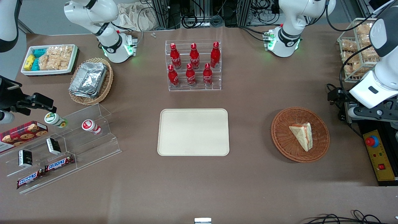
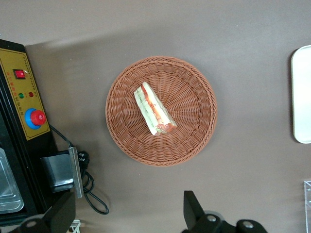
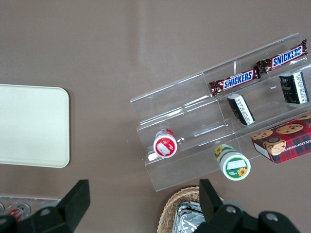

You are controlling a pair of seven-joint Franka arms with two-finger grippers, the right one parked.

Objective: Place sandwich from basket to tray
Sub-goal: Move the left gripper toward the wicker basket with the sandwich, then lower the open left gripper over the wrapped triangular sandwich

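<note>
In the basket [image 2: 161, 110], sandwich [image 2: 154, 108] lying flat, gripper [image 2: 129, 213] apart from it, jaws spread wide, holding nothing.

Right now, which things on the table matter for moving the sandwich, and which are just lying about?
Job: sandwich in basket; tray; gripper, above the table beside the basket, fingers open.

Lying about: cola bottles, foil trays, Snickers bars, cookie box.

Six red bottles [image 1: 192, 66] (tiered rack), Snickers bars [image 1: 45, 170].
</note>
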